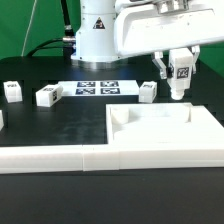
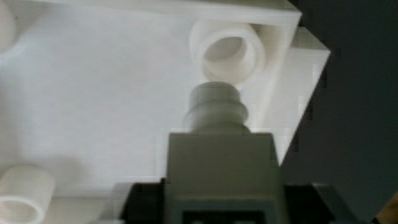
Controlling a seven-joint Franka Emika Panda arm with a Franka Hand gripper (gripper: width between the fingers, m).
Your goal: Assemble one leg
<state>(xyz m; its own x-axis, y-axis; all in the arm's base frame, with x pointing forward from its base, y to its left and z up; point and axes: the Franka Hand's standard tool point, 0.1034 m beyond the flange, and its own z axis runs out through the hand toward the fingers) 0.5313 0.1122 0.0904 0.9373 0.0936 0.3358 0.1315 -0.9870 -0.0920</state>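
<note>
Seating the leg: not yet done. The leg (image 1: 181,70) hangs in the gripper (image 1: 180,80) above the far corner of the white tray part (image 1: 160,135) and seems clear of it.
Corner hole: in the wrist view the corner hole (image 2: 231,50) lies just ahead of the stepped tip (image 2: 214,100) of the leg; not entered.
Done, by my reading: one leg is off the table (image 1: 60,125) and near its socket.
Left: line up, lower, insert, likely twist home.
Spare legs: the spare legs (image 1: 47,95) lie loose on the table, apart from the tray part.
Jaws: clamped on the leg's sides, tag facing outward; touching nothing else.
</note>
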